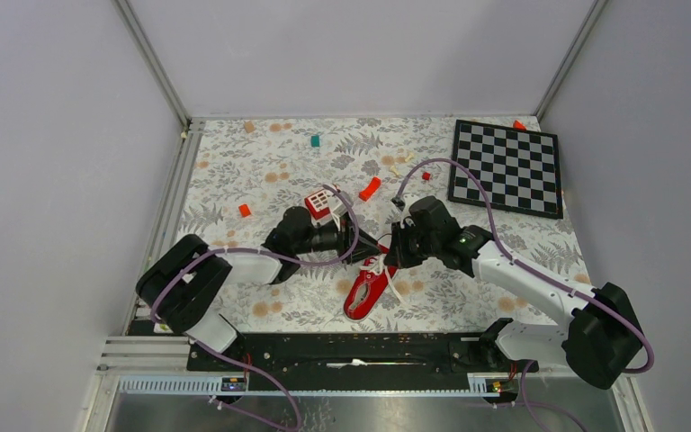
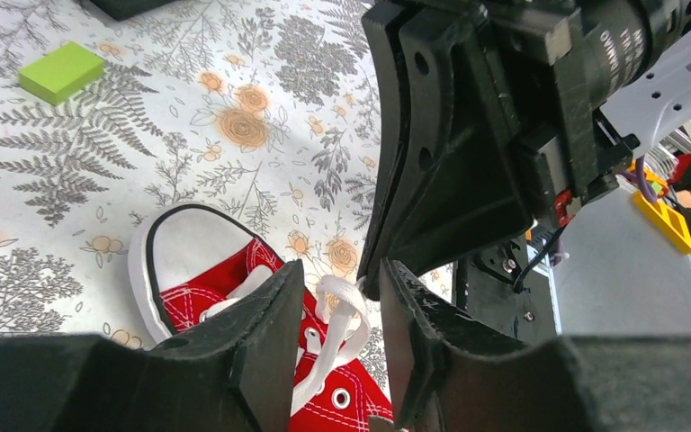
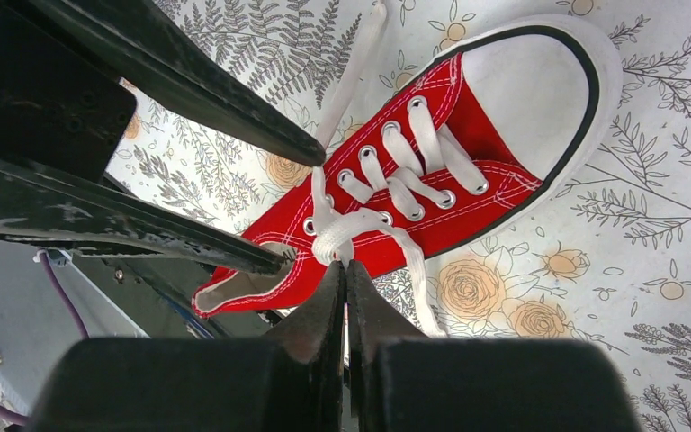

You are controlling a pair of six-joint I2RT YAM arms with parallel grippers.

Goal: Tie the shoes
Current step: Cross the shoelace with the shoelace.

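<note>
The red canvas shoe (image 3: 432, 214), with a smooth white rubber toe cap and flat white laces (image 3: 438, 148), is seen just below both grippers, on the fern-printed cloth (image 3: 648, 297). The right gripper (image 3: 345, 273) is pressed together, its tapered black tips set at the lace crossing; whether lace is pinched cannot be told. The left gripper (image 2: 342, 274) is held narrowly parted, with a lace loop seen in its gap.
</note>
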